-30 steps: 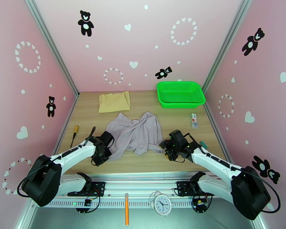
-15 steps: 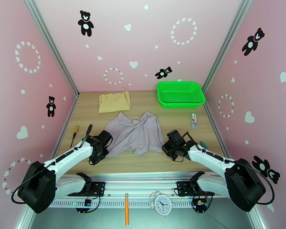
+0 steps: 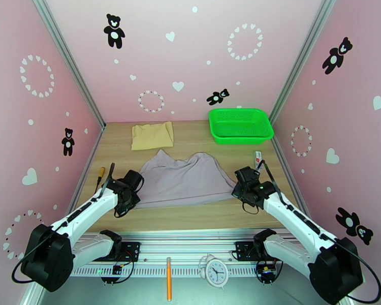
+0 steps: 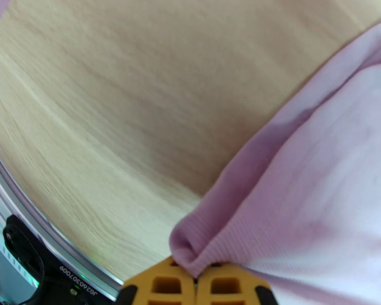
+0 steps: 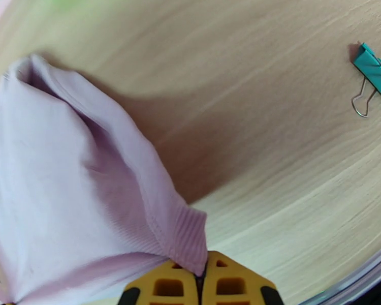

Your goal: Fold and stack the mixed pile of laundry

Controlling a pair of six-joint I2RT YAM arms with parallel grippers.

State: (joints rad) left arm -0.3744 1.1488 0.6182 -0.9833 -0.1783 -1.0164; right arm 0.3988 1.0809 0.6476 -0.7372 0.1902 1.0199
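By the bench's left edge lies a screwdriver [image 3: 99,175] with a yellow handle. Just right of it the left gripper [image 3: 134,195] sits at the near-left corner of the pale grey-lilac garment [image 3: 183,179]. In the left wrist view its yellow fingers [image 4: 165,286] are pressed together on a bunched fold of ribbed hem, which rides a little above the wood.

Toward the far-left corner the tan-beige cloth [image 3: 152,135] lies flat as a rough rectangle, apart from the garment and from both arms.

The garment covers the middle of the bench, nearer the near edge, drawn wide between the two grippers. Its near edge runs almost straight, its far edge rises in two soft humps with a dip between, and its surface is smooth with a few faint creases.

In the far-right corner stands the green mesh basket [image 3: 241,140], upright, its mesh floor showing from wall to wall.

The right gripper [image 3: 240,188] meets the garment's near-right corner. In its wrist view the fingers [image 5: 165,288] pinch the ribbed hem there, and the cloth climbs away from them over its own shadow. A small white packet [image 3: 258,159] lies near the right edge, and a teal binder clip [image 5: 376,72] rests on bare wood, well apart from the cloth
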